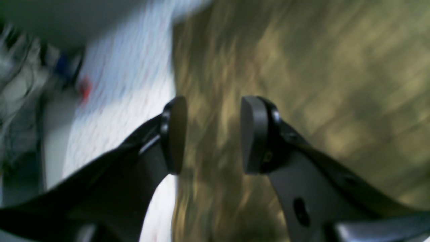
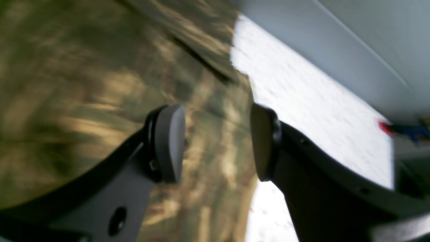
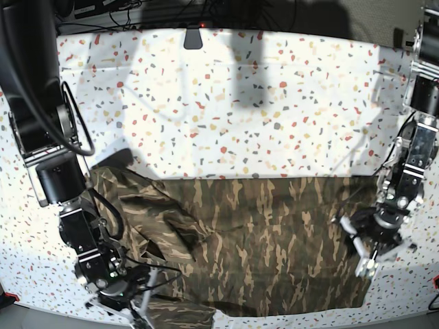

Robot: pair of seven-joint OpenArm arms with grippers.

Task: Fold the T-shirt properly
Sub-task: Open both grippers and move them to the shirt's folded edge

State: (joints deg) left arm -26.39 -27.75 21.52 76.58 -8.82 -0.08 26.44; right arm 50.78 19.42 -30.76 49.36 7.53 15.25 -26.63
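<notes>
The one garment here, a large soft short-sleeved T-shirt in olive, brown and tan camouflage [image 3: 240, 247], lies spread across the near half of my white speckled terrazzo-patterned tabletop [image 3: 226, 103]. Its far edge runs fairly straight across the table, and beyond that edge the whole far half of the surface is bare, plenty of room to move. The shirt's near edge sits close to the table's near edge, so room is tight there. On the side of my right arm the cloth is rumpled and bunched, with a sleeve sticking out toward the near side; on the side of my left arm it lies flatter and ends in a straight side edge.

My left gripper [image 3: 365, 248] hangs at that straight side edge of the shirt. In its wrist view the two dark pads [image 1: 176, 134] stand well apart, with only blurred camouflage cloth showing between them, nothing pinched. Whether they touch the cloth I cannot tell.

My right gripper [image 3: 137, 305] is at the near corner of the rumpled side. Its pads [image 2: 169, 143] also stand wide apart over the shirt's edge, holding nothing.

Count: one shirt, two grippers, two pads each.
</notes>
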